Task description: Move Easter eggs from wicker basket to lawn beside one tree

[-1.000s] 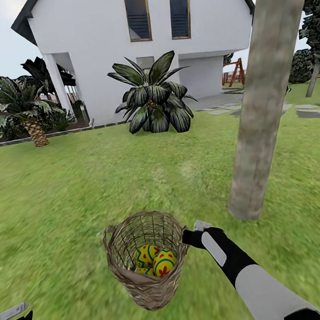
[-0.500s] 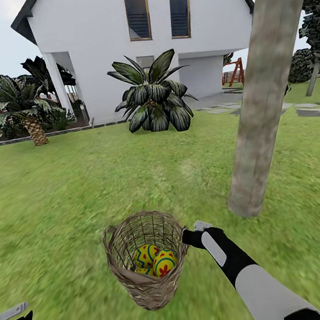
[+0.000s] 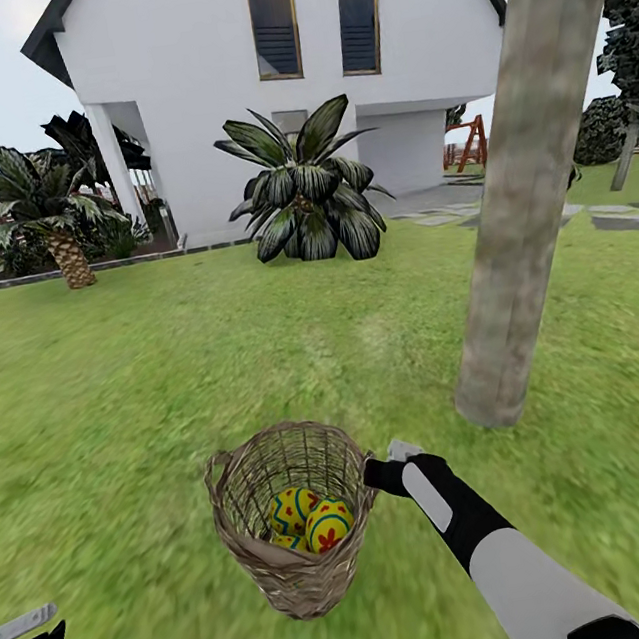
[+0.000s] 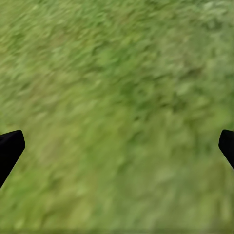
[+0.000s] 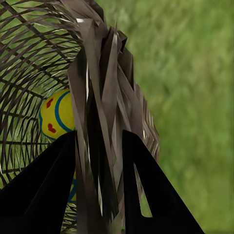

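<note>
Down at the near left corner of the head view, the left gripper (image 3: 22, 626) hangs low over the lawn (image 3: 119, 406). From its own wrist camera the two dark fingertips (image 4: 9, 148) sit far apart at the frame's edges, spread wide, nothing between them but blurred grass.

Now to the right arm, reaching in from the near right. The right gripper (image 3: 385, 470) is at the rim of the wicker basket (image 3: 298, 574), on the side nearest the tree. The right wrist view settles it: the two black fingers (image 5: 44, 195) are pinched close on a bunch of woven strands of the basket's wall, one finger inside and one outside. Narrow grip, holding the basket rim.

The basket hangs upright above the grass, just left of that gripper. Inside it lie the Easter eggs (image 3: 310, 517), yellow with red marks and blue bands; two show plainly and a third peeks out low beside them. One egg is also seen through the weave in the right wrist view.

Just beyond and to the right rises the tree (image 3: 516, 203), thick mottled trunk, its foot near the basket but apart from it.

Farther back, a big dark-leaved bush (image 3: 308, 195), a short palm (image 3: 49, 219) at left, grey paving stones (image 3: 619, 219) at right, and the white house (image 3: 277, 73) behind them all.
</note>
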You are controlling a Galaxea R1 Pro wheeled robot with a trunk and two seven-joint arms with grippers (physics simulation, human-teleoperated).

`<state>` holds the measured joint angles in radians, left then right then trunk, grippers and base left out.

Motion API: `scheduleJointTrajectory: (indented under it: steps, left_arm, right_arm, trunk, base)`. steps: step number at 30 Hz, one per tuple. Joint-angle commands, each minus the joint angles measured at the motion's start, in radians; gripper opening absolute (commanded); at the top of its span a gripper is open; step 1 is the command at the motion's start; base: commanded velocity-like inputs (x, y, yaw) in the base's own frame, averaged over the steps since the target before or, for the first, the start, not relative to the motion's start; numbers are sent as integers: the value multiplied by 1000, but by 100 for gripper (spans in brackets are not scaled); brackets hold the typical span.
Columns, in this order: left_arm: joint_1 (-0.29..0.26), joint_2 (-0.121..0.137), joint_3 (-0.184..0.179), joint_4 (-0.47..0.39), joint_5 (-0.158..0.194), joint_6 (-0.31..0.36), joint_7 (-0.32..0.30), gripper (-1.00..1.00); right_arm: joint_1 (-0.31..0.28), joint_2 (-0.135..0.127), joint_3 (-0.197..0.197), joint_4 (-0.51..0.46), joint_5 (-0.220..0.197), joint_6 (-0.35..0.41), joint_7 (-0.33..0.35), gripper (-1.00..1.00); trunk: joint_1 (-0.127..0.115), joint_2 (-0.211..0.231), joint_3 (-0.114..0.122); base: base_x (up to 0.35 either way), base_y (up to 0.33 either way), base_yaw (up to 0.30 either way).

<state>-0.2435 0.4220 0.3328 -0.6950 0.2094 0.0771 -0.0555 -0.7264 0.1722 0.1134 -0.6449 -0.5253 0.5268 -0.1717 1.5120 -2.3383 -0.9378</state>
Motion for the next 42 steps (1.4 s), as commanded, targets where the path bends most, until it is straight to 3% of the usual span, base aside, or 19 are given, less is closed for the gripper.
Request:
scheduleJointTrajectory:
  steps: [1, 23, 32, 38, 42]
  left_arm:
    - [0, 0, 3, -1, 10, 7, -6, 100]
    - [0, -1, 3, -1, 10, 7, -6, 100]
    - [0, -1, 3, -1, 10, 7, -6, 100]
    - [0, 0, 3, -1, 9, 7, -6, 100]
    - [0, -1, 3, -1, 10, 7, -6, 100]
  right_arm:
    - [-1, 0, 3, -2, -18, 1, -9, -100]
    - [-1, 0, 3, -2, -18, 1, -9, -100]
    - [-1, 1, 3, -2, -18, 1, -9, -100]
    - [-1, 1, 3, -2, -18, 1, -9, -100]
    - [-1, 1, 3, -2, -17, 1, -9, -100]
  trunk:
    - [4, -8, -4]
    - [88, -162, -73]
    - [92, -164, -108]
    - [92, -164, -108]
    - [94, -165, -123]
  base:
    - [0, 0, 0]
    - [0, 0, 0]
    - [0, 0, 0]
    - [0, 0, 0]
    - [0, 0, 0]
